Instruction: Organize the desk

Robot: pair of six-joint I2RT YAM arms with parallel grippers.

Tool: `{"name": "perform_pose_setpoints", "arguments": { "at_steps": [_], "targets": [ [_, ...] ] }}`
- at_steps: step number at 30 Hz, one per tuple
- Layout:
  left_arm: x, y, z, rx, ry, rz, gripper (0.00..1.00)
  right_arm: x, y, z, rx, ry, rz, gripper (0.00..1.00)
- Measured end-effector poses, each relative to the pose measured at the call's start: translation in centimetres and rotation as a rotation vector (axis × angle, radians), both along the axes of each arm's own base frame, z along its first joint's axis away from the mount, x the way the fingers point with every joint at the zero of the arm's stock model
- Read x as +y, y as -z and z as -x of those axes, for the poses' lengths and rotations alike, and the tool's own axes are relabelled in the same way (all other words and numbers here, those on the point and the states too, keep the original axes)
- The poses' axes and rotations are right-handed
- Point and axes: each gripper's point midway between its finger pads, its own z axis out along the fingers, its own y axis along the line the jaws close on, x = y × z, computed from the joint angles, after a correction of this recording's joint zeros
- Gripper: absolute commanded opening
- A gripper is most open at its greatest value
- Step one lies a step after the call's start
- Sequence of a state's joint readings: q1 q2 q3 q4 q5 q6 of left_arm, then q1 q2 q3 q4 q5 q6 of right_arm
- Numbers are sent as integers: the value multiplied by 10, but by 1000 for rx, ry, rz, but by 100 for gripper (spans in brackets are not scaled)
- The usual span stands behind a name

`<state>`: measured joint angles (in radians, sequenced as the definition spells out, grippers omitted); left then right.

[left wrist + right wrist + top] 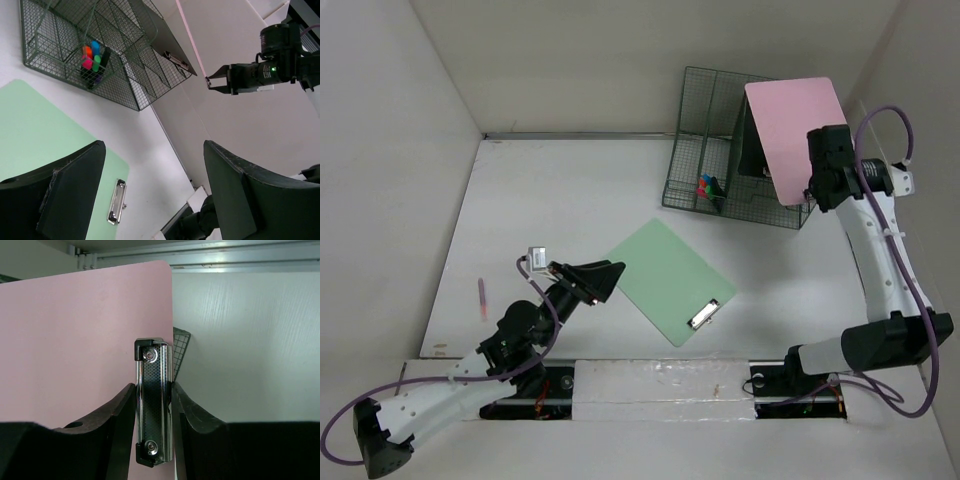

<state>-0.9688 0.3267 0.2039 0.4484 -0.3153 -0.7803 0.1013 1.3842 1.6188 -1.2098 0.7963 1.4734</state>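
Over the far-right wire rack [695, 110], the right pincer [153, 390] clamps the clip [153, 440] of a tilted pink clipboard [792, 130]. Between white walls [400, 150] spreads the table [550, 190] — a green clipboard [665, 275] lies diagonally on it, clip end near-right — with the left pincer [612, 277] wide open, empty, at its left corner.

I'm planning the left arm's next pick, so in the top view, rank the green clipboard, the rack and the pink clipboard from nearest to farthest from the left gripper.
From the left gripper:
1. The green clipboard, just to its right, by the fingertips.
2. The rack, far right, by the back wall.
3. The pink clipboard, held up at the rack's right side.
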Motion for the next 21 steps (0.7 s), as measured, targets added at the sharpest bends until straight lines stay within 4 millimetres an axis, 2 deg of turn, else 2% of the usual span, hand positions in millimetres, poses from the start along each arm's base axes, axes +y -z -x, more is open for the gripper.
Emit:
{"name": "perform_pose_setpoints", "arguments": {
  "at_steps": [4,10,17,21],
  "targets": [
    [-3,1,2,5,18,-2,75,6,14,-3,15,23,-58,0],
    [-5,4,2,12,27,-8,75,12,18,-9,0,38,-115,0],
    [-1,0,5,-5,27,22,74,19,17,-43,16,55,-137,0],
    [0,-1,6,-9,28,29,74,23,18,-51,23,62,-141,14]
  ]
}}
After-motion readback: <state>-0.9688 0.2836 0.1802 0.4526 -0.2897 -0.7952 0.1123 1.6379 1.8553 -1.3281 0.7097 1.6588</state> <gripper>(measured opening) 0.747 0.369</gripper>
